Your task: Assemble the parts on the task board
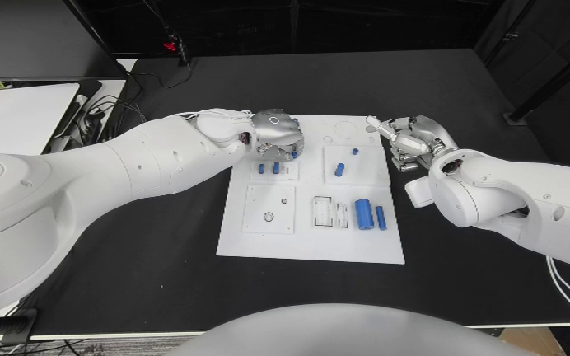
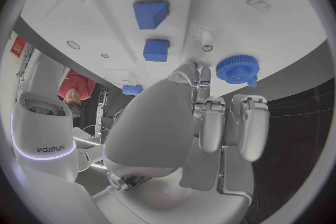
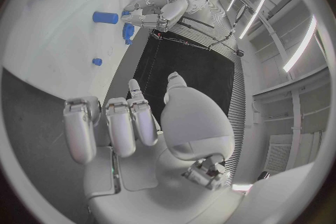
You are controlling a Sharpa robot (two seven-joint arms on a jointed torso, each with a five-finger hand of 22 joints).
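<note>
Over the far left part of the flat white plastic task board (image 1: 311, 245), above two small blue block-shaped parts (image 1: 268, 168): the silver many-fingered left hand (image 1: 274, 133), fingers pointed down at the plate. In the left wrist view, fingers (image 2: 211, 123) bent, the outer two curled back toward the palm, nothing between them. Just beyond those fingertips, a round blue toothed gear (image 2: 238, 69), lying near the board's edge; hidden behind the hand in the head view. Further beyond the fingertips, the two square blocks, one behind the other. Partly cut off by the palm, another small blue piece (image 2: 131, 89); shape hard to make out.

At the far right edge of the board: the silver right hand (image 1: 410, 138), released, fingers (image 3: 119, 126) side by side, holding nothing. Towards the robot's body from that hand, a short blue cylinder (image 1: 340, 169) lying on a raised white tile, and a tiny blue peg (image 1: 355, 152) beside it. Nearer still to the body, a thick blue cylinder (image 1: 363, 214) and a thinner blue rod (image 1: 380, 217) lying side by side next to a rectangular slotted frame (image 1: 322, 212). Contact between either hand and the plate: cannot tell.
</note>
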